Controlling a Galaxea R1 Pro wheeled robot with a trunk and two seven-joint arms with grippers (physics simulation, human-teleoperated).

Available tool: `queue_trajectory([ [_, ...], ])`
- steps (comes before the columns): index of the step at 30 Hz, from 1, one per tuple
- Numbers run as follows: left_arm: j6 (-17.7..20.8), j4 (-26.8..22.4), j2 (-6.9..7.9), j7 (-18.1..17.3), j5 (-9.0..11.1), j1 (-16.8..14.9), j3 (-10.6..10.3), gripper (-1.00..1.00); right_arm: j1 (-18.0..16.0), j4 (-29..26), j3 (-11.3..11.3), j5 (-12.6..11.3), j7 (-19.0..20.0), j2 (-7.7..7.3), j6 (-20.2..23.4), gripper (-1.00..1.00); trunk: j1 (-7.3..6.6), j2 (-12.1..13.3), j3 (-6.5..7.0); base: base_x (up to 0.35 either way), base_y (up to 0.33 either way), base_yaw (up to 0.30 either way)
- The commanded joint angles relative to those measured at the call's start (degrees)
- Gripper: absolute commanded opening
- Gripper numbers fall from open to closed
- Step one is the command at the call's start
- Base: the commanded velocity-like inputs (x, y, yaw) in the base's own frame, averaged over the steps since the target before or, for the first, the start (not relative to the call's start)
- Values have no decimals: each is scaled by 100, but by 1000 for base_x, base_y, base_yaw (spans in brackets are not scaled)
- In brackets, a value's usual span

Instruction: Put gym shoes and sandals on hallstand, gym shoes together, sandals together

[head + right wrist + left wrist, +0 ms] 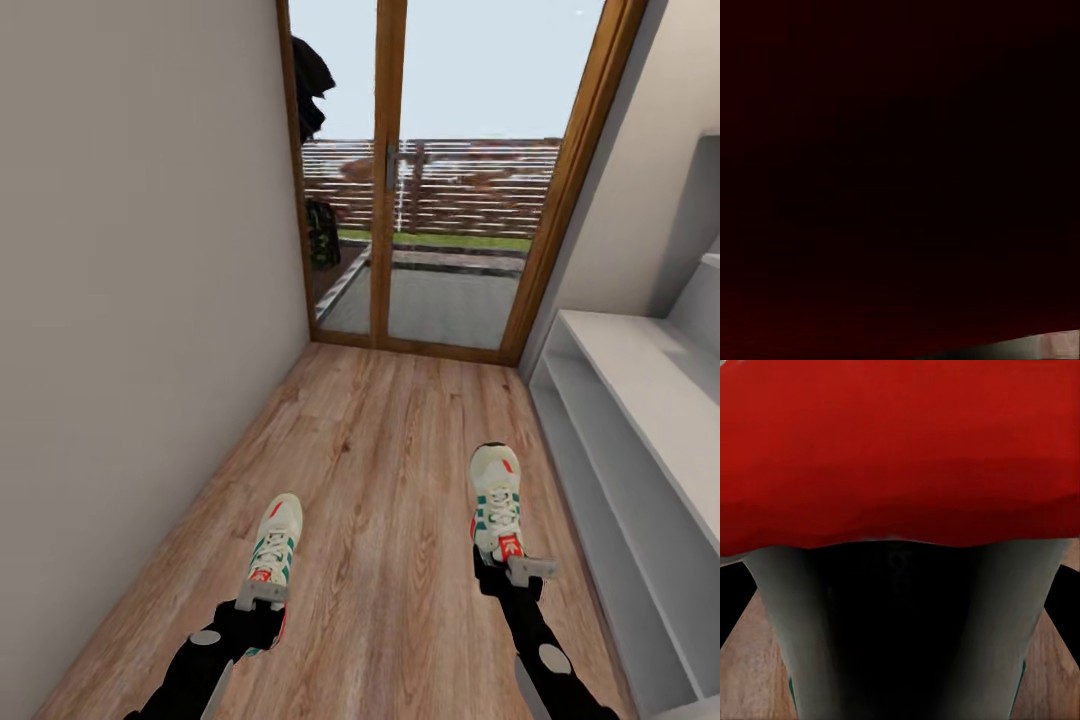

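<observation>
In the head view, each arm carries one cream-white lace-up sneaker with green side stripes and a red tongue tag, toes pointing away from the robot toward the glazed wooden door (440,170) at the end of the corridor. The left end effector (262,598) is closed on the tongue of the left gym shoe (275,545), and the right end effector (515,572) is closed on the tongue of the right gym shoe (497,500). Both shoes hang over the light brown wood-grain plank floor (390,450); whether either sole touches the planks cannot be told. The two shoes are well apart, the right one nearer the pale grey-white low shelf unit (640,400) that runs along the right wall, though not on it. A plain beige wall (140,300) lines the left side. In the left wrist view, the red tongue of the held shoe (900,450) sits close against the lens above a dark opening, with strips of wood floor (750,675) at the edges. The right wrist view is almost wholly dark red, too close to make out more.
</observation>
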Motion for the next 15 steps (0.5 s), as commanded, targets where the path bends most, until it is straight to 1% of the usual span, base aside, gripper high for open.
queue_trajectory([
  [1, 0, 0, 0, -1, 0, 0, 0, -100, 0, 1, 3, 0, 0, 0, 0, -100, 0, 0, 0, 204, 221, 0],
  [15, 0, 1, -1, -2, -9, 0, -17, -100, -1, 8, 7, 8, -6, 0, 0, -100, 0, 0, 0, 241, 250, 0],
])
